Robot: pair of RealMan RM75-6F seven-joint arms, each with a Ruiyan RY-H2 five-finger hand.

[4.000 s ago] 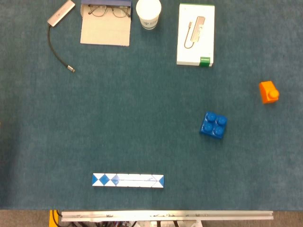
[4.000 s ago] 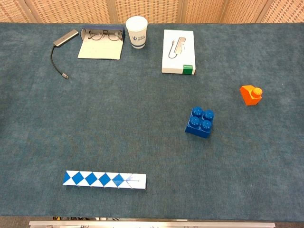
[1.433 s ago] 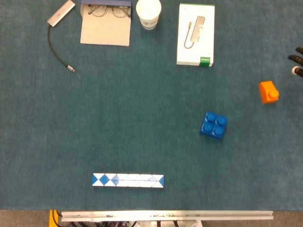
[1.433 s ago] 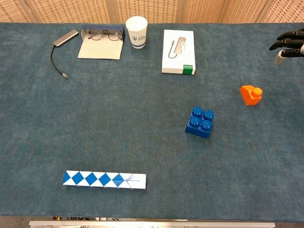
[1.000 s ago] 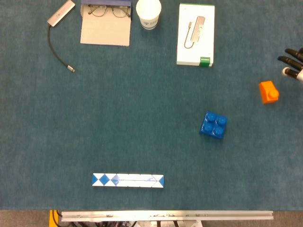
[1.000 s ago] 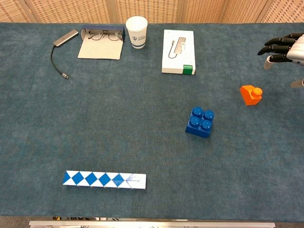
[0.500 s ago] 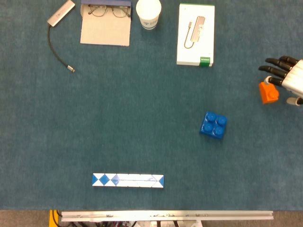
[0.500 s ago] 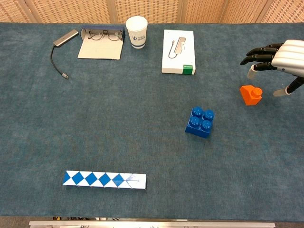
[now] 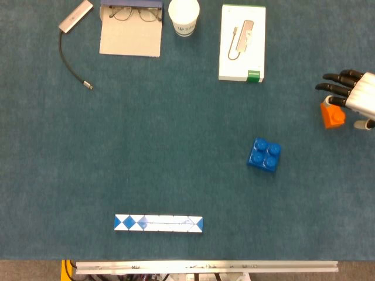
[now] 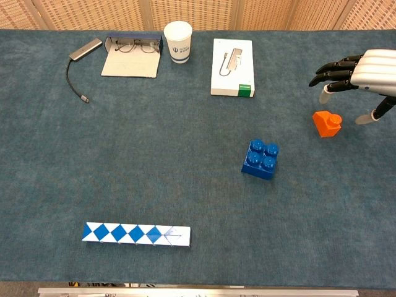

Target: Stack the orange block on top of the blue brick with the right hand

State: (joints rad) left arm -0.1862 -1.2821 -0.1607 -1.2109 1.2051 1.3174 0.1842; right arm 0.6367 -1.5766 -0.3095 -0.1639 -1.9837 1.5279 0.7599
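Note:
The small orange block sits on the blue cloth at the right side. My right hand hovers just above and behind it, fingers spread, holding nothing; in the head view its fingers overlap the block's top edge. The blue brick with round studs lies left of and nearer than the orange block, apart from the hand. My left hand shows in neither view.
A white box and a paper cup stand at the back. Glasses in an open case and a grey adapter with cable lie back left. A blue-white patterned bar lies near the front edge.
My right hand came in from the right edge and moved left and down over the orange block, fingers still spread. The blocks have not moved.

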